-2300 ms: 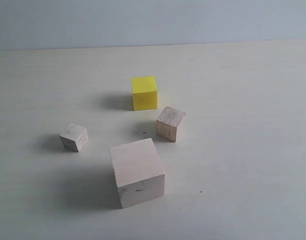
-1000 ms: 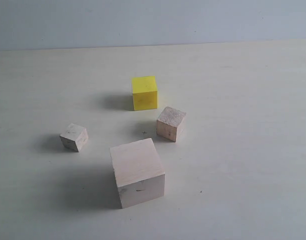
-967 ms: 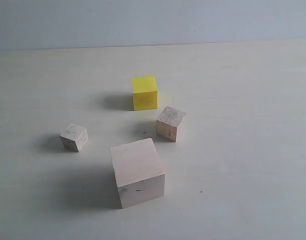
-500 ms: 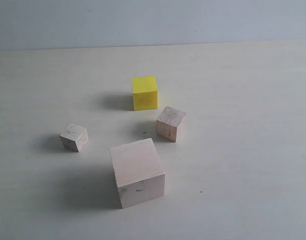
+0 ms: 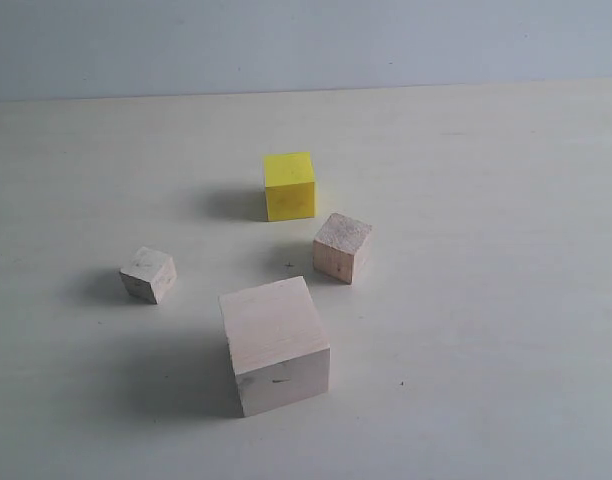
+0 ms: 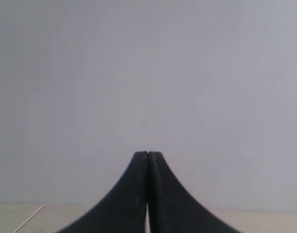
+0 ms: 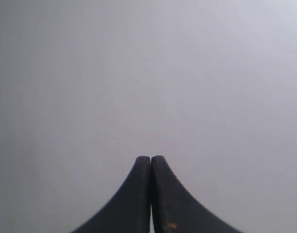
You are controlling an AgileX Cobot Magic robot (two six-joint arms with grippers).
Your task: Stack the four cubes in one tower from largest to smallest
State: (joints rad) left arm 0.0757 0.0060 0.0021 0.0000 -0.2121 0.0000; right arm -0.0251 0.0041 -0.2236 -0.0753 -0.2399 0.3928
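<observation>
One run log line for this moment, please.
stacking: not begun; large cube, yellow cube, medium cube, small cube: separate; left gripper: shut; right gripper: shut

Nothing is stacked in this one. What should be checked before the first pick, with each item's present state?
1. Large pale cube flat on the table, top bare, ready as base: ok.
2. Yellow cube stands apart from the others, with room to grasp it: ok.
3. Medium cube and small cube not touching the base: ok.
4. Left gripper open for a pick: not ok, its fingers are pressed together.
5. Right gripper open: not ok, shut too.
6. Either gripper lined up with a cube: not ok; no arm shows in the exterior view and the wrist views show no cube.
</observation>
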